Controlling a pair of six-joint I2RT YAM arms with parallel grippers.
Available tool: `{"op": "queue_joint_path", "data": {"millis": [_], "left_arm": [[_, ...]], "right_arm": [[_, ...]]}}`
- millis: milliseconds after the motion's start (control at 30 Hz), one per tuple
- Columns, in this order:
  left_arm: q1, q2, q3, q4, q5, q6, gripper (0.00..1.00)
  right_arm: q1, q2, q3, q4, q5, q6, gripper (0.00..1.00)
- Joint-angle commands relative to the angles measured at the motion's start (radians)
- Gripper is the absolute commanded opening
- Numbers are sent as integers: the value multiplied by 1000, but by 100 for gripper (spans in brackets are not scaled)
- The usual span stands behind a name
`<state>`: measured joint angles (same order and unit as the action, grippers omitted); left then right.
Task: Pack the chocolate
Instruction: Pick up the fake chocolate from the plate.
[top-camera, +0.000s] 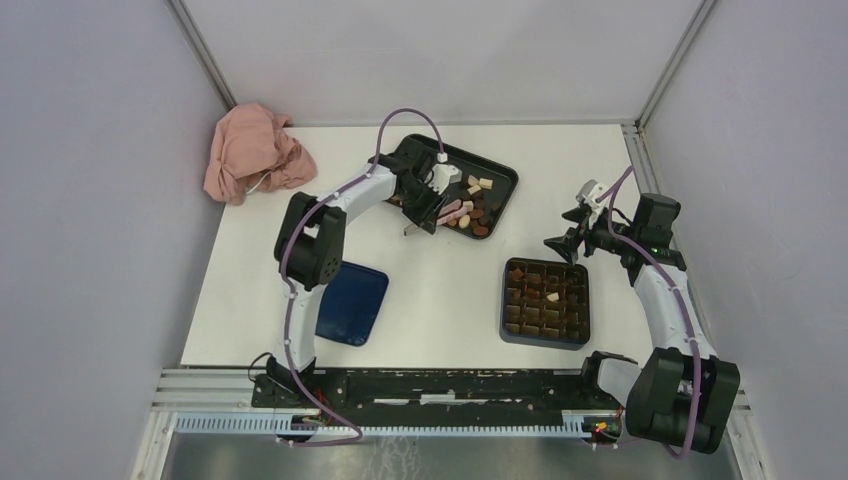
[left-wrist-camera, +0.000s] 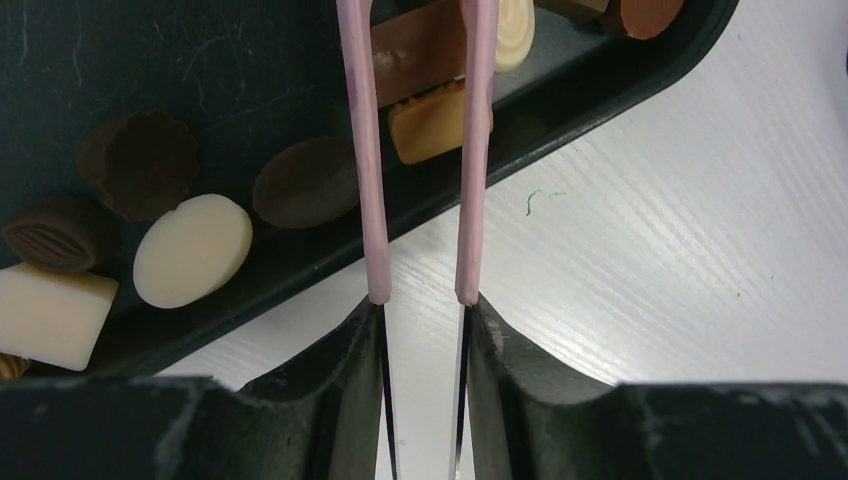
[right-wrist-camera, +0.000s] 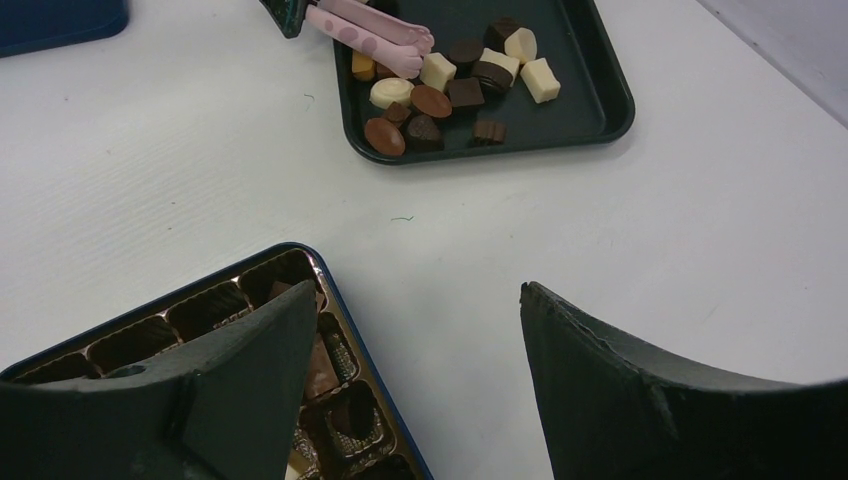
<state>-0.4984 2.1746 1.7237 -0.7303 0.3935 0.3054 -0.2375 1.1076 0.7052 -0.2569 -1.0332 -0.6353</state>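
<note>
Left tool (top-camera: 425, 205) is clamped on the handle end of the pink tongs (top-camera: 452, 210), jaws pinching both arms. In the left wrist view the arms run on apart and parallel. The tongs reach in over the near-left rim of the tray (top-camera: 505, 175), tips over the pile. Can't tell if anything is between the tips: the right wrist view shows them close together, too small to call.

Chocolate (top-camera: 470, 212): the loose pile is in the tray, mostly right of centre. More pieces sit in cells of the box (top-camera: 504, 305), and many cells look unfilled.

Relation that matters: the tongs' long axis points from the rim into the pile, so pieces lie straight ahead of and under the arms. In the left wrist view a tan piece (left-wrist-camera: 430, 122) sits in the gap between the two arms, long side across it, touching a brown bar (left-wrist-camera: 415, 50) just beyond. A white oval (left-wrist-camera: 192, 250) lies outside the gap, off to one side.

The box is on the tabletop (top-camera: 440, 300), near-right of the tray and well apart from it. The left arm is the one at the tray. Right tool (top-camera: 568, 228) hovers just beyond the box's far edge, jaws wide apart, holding nothing.

My read: pick phase, task partly done. Next move needs the tips to close on one piece, then swing right toward the box. Risk: the tan piece touches the bar, so the tongs may grab two or drag a neighbour.
</note>
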Motion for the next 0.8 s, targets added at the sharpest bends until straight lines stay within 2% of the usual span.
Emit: {"op": "queue_joint_path", "data": {"millis": [0,367,767], "left_arm": [[7,22,79,-2,-5,37,39],[7,109,226,-112,-9,45,40],[6,158,292,-161,34,43,41]], "right_arm": [[3,-2,44,2,1,-20,80],[2,-6,53,-15,-3,-35,80],[2,-12,57,-23,-11,-41,80]]}}
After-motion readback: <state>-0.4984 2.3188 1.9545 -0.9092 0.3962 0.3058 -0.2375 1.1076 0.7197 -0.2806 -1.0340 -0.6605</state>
